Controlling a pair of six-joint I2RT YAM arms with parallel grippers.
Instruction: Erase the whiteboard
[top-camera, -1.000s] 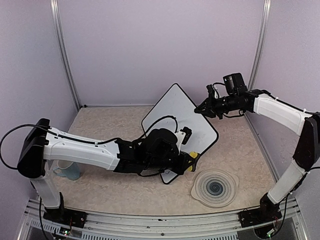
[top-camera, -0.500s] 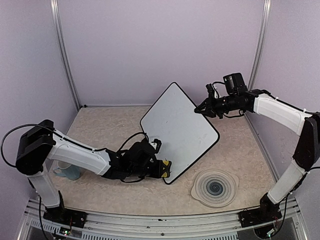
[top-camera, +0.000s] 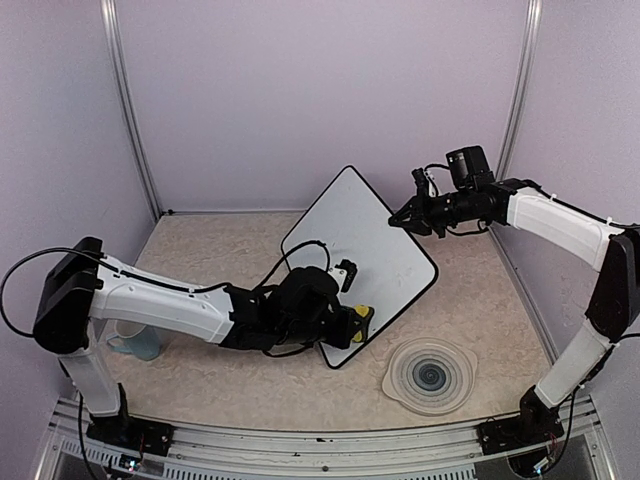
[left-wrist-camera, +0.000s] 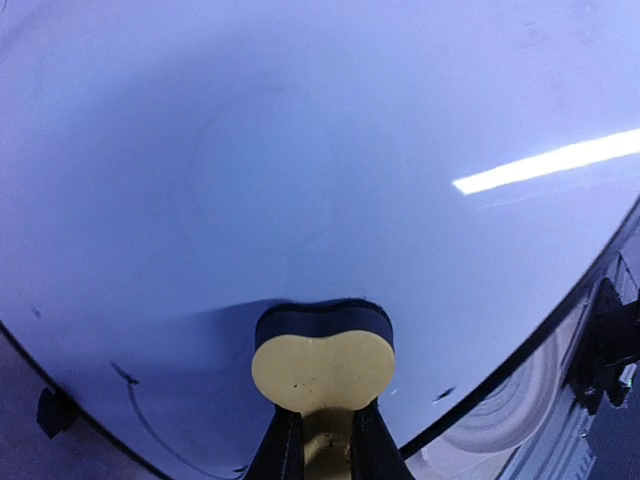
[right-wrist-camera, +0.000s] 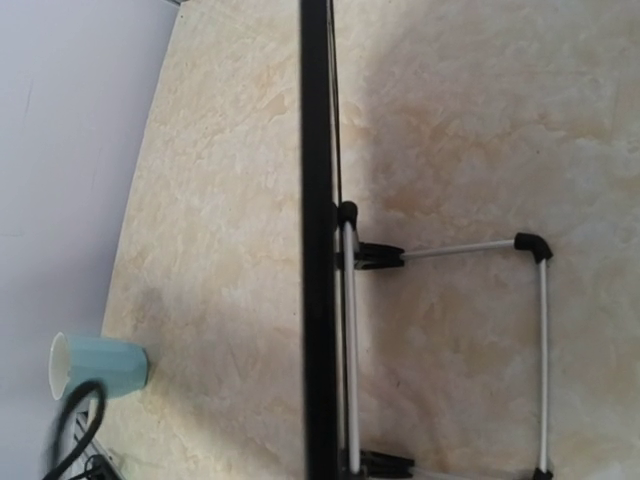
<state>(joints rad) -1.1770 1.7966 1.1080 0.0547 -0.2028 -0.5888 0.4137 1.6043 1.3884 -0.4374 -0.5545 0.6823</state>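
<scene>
pressing eraser (left-wrist-camera: 322, 360) against whiteboard (top-camera: 375, 235), left claw (left-wrist-camera: 322, 442) clenched around it, right claw (top-camera: 403, 220) pinching whiteboard edge

Even bright light, glare streak on the whiteboard (left-wrist-camera: 300, 170), fisheye bowing at edges

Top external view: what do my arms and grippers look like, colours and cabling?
The left arm and right arm have white shells on the long links and black joints. The left gripper and right gripper are black. A black camera sits on the right wrist. Thin black cables loop off the left arm. No markings readable.
</scene>
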